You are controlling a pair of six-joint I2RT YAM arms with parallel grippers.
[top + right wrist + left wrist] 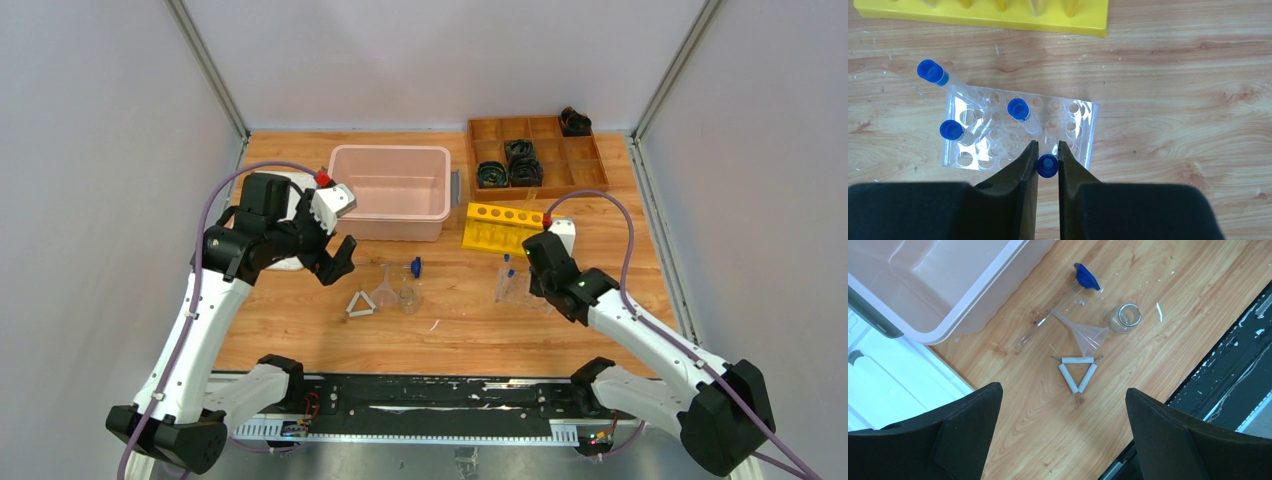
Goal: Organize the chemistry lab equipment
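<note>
Right jaws clamped on a blue-capped tube (pixel 1047 165), at the near edge of the clear tube rack (pixel 1068 125). Left jaws wide open, empty, white triangle (pixel 1068 378) below between them. Risk: misaligned lowering, missing a hole, tipping the rack, toppling leaning tubes (pixel 1018 109) beyond.

Bin (pixel 400 228): back of the table (pixel 300 335), left of centre.
Compartment tray (pixel 489 130): back right, coiled bundles (pixel 510 165) in it.
Big rack (pixel 503 228): before the tray, right of the bin.
Tube rack (pixel 1075 125): before the big rack, three tubes (pixel 1018 110) in it.
Edge tube (pixel 1047 165): at the tube rack's near edge.
Triangle (pixel 1078 371), funnel (pixel 1088 337), jar (pixel 1124 319): left to right, before the bin.
Loose tube (pixel 1055 315): lying behind the funnel.
</note>
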